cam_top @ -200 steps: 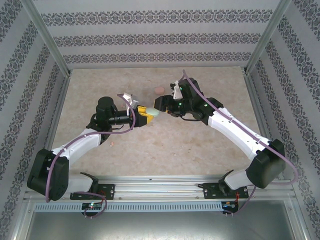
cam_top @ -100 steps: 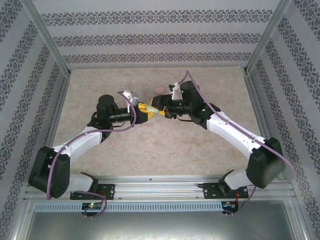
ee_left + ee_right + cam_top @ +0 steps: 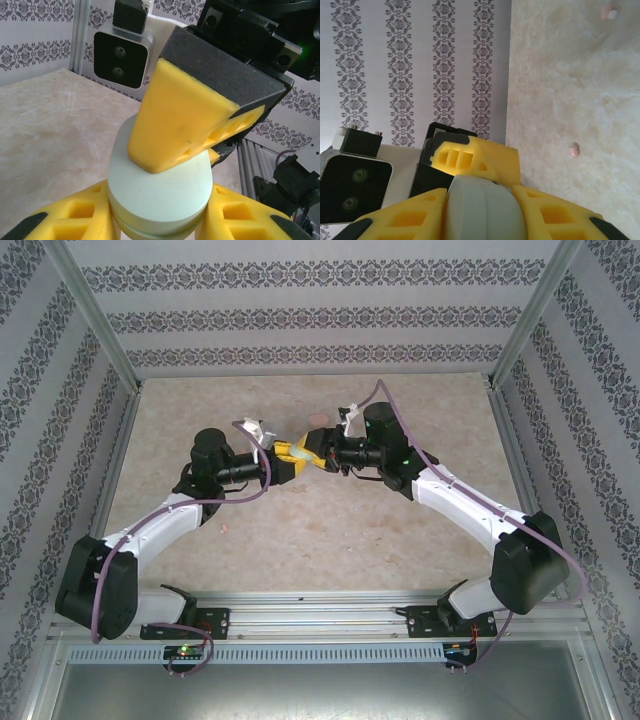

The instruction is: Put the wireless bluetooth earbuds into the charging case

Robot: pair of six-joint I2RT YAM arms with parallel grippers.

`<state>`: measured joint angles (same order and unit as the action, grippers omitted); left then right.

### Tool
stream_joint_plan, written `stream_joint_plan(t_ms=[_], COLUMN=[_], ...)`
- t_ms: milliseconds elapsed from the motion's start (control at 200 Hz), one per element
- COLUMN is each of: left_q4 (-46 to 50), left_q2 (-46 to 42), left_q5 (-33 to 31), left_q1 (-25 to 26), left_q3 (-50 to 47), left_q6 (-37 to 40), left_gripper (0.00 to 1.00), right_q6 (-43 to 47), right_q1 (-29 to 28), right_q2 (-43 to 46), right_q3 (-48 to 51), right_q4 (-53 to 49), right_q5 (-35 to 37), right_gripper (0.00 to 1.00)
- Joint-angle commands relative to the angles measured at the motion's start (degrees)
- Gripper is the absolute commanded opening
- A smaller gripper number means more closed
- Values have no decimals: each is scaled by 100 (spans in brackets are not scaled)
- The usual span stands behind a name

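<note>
Over the table point(image 3: 420, 410), left gripper point(image 3: 157, 222) and right gripper point(image 3: 482, 215) both clamp the closed mint case point(image 3: 167, 192), contents hidden.

left hand point(image 3: 297, 453) and right hand point(image 3: 318, 452) meeting on mint case point(image 3: 160, 192), open tabletop point(image 3: 330, 530) around

the table point(image 3: 350, 530) is a pale beige slab with a marbled pattern. a small pink oval thing point(image 3: 318, 419) lies on it just beyond the spot where the left claw point(image 3: 298, 455) and the right claw point(image 3: 320, 452) meet. a tiny pink bud point(image 3: 226, 529) lies well to the near side of the left claw. in the right wrist view a pale pink bud point(image 3: 574, 149) lies off to the side of the right claw, and a pink-and-white speck point(image 3: 608, 13) lies farther from it, too small to make out.
</note>
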<state>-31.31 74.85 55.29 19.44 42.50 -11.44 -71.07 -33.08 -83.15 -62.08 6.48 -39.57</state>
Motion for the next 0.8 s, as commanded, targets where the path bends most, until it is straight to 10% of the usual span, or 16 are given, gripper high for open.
stream_joint_plan(t_ms=[0, 305, 794], left_q4=[38, 650, 2216], left_q2=[-289, -561, 549], left_q5=[96, -85, -990], left_q1=[69, 60, 42], left_q3=[-35, -46, 1082], left_q6=[231, 659, 731], left_gripper=[45, 64, 56], right_q6=[-81, -17, 2278], right_q1=[133, 754, 2475], right_q2=[128, 211, -1389], right_q3=[164, 228, -34], right_q4=[265, 251, -1381], right_q5=[-80, -91, 98], right_gripper=[21, 17, 19])
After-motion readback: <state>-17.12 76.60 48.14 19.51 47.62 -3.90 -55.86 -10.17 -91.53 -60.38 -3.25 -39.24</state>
